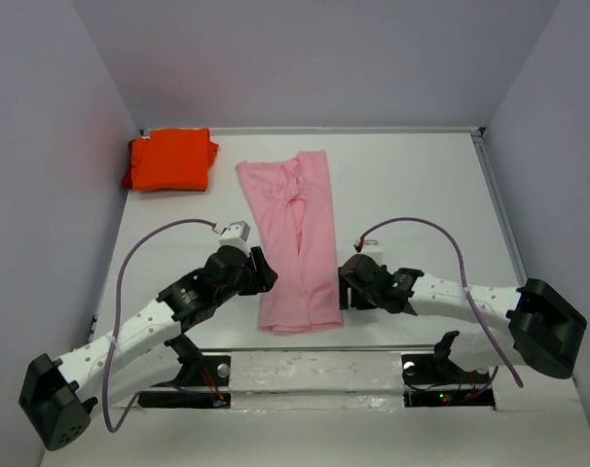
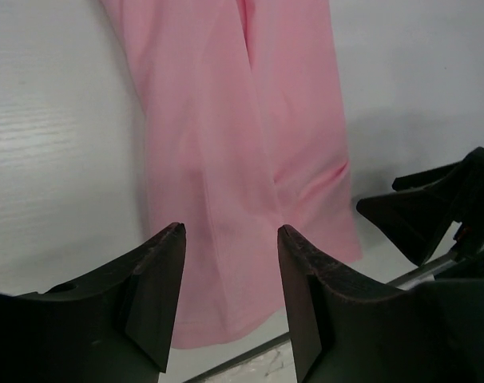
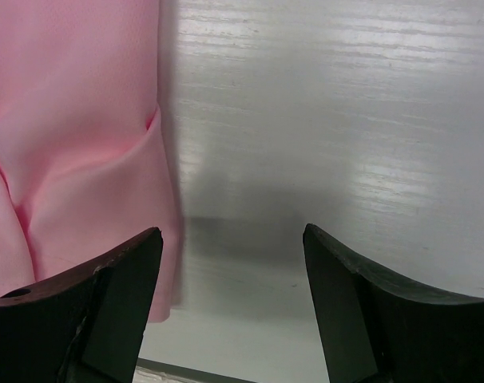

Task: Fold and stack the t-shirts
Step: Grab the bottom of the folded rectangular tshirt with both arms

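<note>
Cannot confirm contact between fingertips and cloth or table in any view. In the top view, hard to separate the dark fingers of the left gripper and the right gripper from their own black housings; refer to the wrist views for jaw state. In the left wrist view, note both fingers cut off by the bottom edge and masking part of the near hem of the pink t-shirt, with the far end of the garment lost past the top edge. In the right wrist view, see only the right border of the pink cloth with one fold crease, cut off at the left edge. Locate the pink t-shirt at the middle of the table, folded into a long narrow strip laid far to near, hem close to the front edge. Locate the orange t-shirt in the far left corner, folded into a compact block, well apart from the pink one. Find the left arm stretched out raised, forward and inward, wrist at the strip's left edge near the hem, jaws apart with pink cloth in the gap, nothing clamped. Find the right arm low at the strip's right edge, jaws spread wide, bare table between them, nothing held
</note>
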Controlling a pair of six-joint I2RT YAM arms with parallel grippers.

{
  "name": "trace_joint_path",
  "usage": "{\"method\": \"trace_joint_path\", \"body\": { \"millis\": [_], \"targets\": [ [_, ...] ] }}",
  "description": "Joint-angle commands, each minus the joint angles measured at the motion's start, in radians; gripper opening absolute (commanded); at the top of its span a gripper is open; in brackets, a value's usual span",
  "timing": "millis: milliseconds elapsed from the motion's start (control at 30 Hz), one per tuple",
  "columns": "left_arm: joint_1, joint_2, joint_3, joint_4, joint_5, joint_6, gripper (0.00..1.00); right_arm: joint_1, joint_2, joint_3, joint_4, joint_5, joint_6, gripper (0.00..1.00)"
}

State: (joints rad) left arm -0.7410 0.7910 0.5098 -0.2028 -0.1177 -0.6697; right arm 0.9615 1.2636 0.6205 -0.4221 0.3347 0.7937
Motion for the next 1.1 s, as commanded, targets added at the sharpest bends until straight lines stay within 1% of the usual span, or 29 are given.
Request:
{"method": "trace_joint_path", "body": {
  "millis": [0, 33, 67, 133, 267, 367, 433, 533, 700, 767, 967, 1067],
  "targets": [
    [-0.098, 0.023, 0.018, -0.047, -0.062, -0.112, 0.59, 0.002, 0.037, 0.008, 0.101, -0.031, 0.025, 0.77],
    [-0.116, 0.054, 0.021, -0.062, -0.069, -0.125, 0.59, 0.002, 0.042, 0.008, 0.114, -0.043, 0.029, 0.76],
    [-0.162, 0.066, 0.025, -0.070, -0.085, -0.139, 0.58, 0.002, 0.045, 0.018, 0.118, -0.046, 0.029, 0.76],
    [-0.205, 0.082, 0.018, -0.092, -0.146, -0.189, 0.58, 0.002, 0.043, 0.019, 0.132, -0.057, 0.027, 0.76],
    [-0.245, 0.111, 0.021, -0.128, -0.186, -0.231, 0.58, 0.002, 0.031, 0.031, 0.131, -0.063, 0.019, 0.76],
    [-0.300, 0.154, 0.042, -0.184, -0.247, -0.266, 0.58, 0.002, 0.033, 0.028, 0.135, -0.071, 0.018, 0.76],
    [-0.333, 0.207, 0.050, -0.228, -0.298, -0.284, 0.58, 0.002, 0.037, 0.019, 0.147, -0.071, 0.019, 0.76],
    [-0.356, 0.270, 0.067, -0.254, -0.307, -0.304, 0.58, 0.002, 0.049, 0.010, 0.173, -0.085, 0.019, 0.76],
    [-0.448, 0.310, 0.062, -0.236, -0.301, -0.392, 0.58, 0.002, 0.062, -0.013, 0.216, -0.108, 0.029, 0.76],
    [-0.463, 0.333, 0.055, -0.216, -0.307, -0.410, 0.58, 0.002, 0.066, -0.021, 0.233, -0.115, 0.030, 0.76],
    [-0.471, 0.376, 0.029, -0.132, -0.295, -0.416, 0.58, 0.002, 0.082, -0.044, 0.281, -0.169, 0.039, 0.75],
    [-0.477, 0.416, 0.038, -0.122, -0.296, -0.412, 0.57, 0.002, 0.073, -0.059, 0.301, -0.198, 0.053, 0.73]
  ]
}}
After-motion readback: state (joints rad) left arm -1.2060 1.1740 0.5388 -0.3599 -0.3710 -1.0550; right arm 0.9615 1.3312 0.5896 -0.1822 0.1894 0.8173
